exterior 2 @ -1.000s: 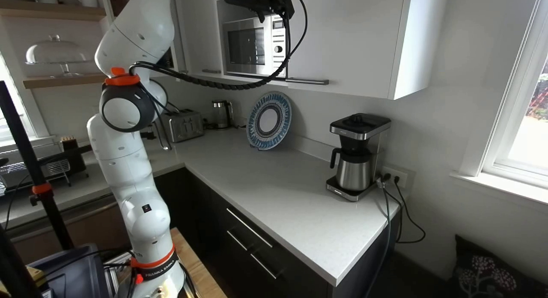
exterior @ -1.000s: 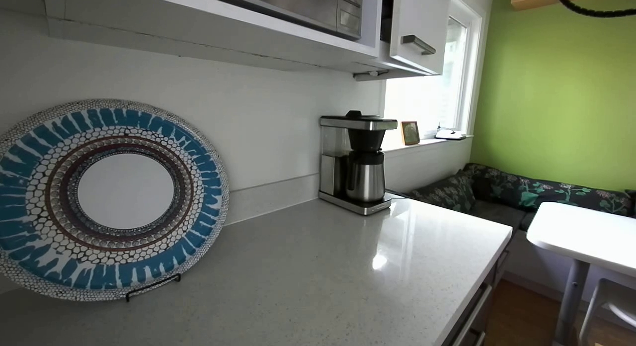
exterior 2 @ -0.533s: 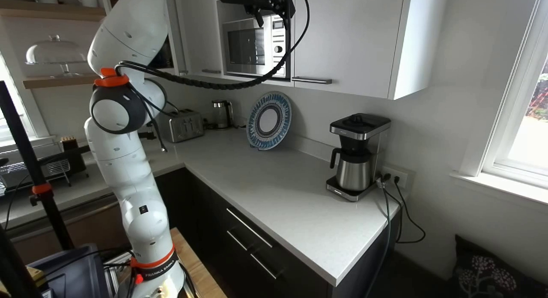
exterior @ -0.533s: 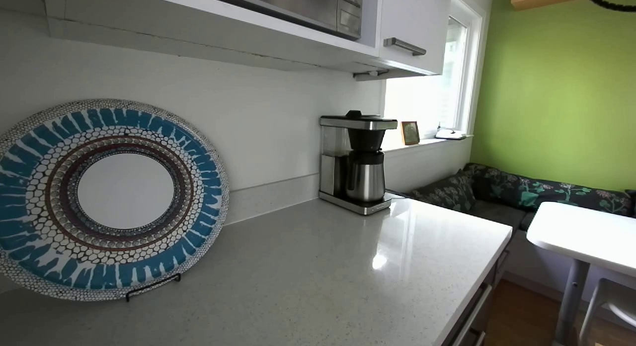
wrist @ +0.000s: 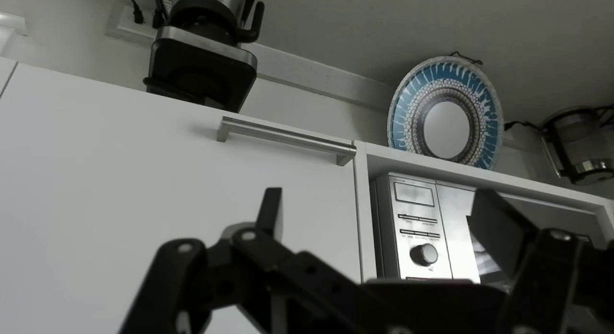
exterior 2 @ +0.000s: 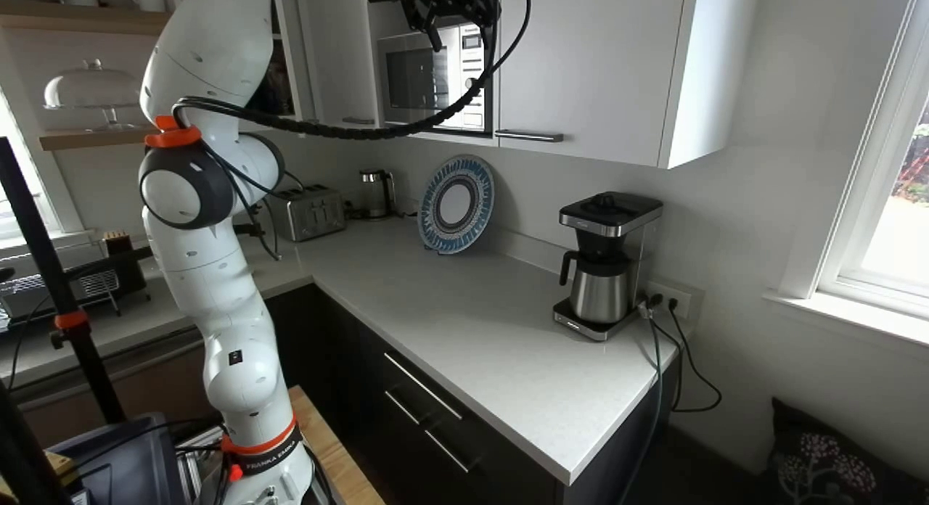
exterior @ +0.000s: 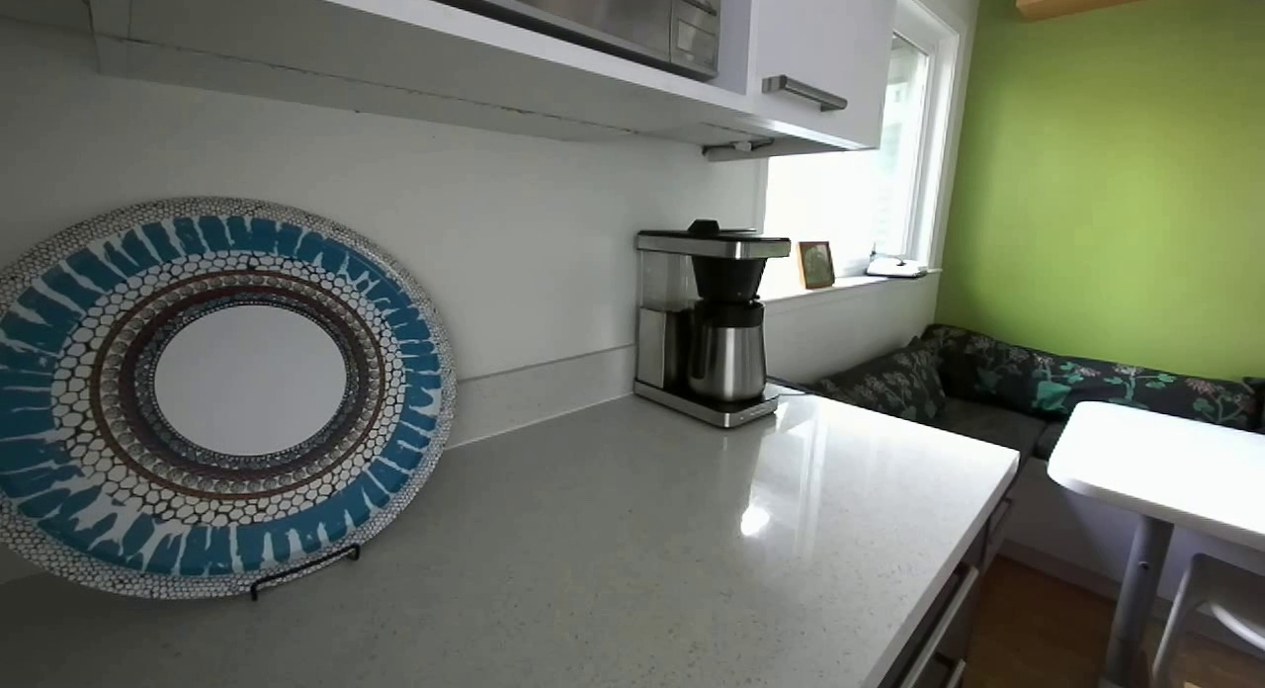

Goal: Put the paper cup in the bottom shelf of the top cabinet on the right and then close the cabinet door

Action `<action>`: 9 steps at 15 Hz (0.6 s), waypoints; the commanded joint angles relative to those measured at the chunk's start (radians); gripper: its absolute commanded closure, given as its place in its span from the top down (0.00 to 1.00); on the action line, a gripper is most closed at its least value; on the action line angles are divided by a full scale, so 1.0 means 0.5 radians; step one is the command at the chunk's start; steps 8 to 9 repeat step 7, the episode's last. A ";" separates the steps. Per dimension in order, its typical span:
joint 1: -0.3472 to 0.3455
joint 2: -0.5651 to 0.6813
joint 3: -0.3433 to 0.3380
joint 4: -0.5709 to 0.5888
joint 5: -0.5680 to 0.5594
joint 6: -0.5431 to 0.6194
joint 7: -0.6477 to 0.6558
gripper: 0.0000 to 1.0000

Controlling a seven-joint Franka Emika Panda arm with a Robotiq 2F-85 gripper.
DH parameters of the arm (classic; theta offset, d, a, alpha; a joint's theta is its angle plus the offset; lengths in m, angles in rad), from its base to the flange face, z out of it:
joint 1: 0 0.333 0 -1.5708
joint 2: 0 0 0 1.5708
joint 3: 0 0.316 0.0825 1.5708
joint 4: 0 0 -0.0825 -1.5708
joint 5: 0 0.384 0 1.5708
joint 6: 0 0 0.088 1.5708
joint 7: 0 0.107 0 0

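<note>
Wrist view: the hand (wrist: 383, 213) gapes (jaws wide) before the cabinet door (wrist: 144, 180).

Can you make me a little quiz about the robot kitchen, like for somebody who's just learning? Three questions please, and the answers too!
1. True or false: the white cabinet door is shut.

2. Pick one. Which machine sits up high, right next to that door?
A) toaster
B) coffee maker
C) microwave

3. Look at the wrist view and say it in your own words: is the gripper open or shut, and does it hold anything?

Key:
1. True.
2. C.
3. Open, and it holds nothing.
</note>
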 commanded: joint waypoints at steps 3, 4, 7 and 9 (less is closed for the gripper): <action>-0.036 0.024 -0.004 0.037 0.014 -0.022 -0.038 1.00; -0.036 0.024 -0.004 0.037 0.014 -0.022 -0.040 1.00; -0.036 0.024 -0.004 0.037 0.013 -0.022 -0.044 1.00; -0.036 0.024 -0.004 0.037 0.013 -0.022 -0.044 1.00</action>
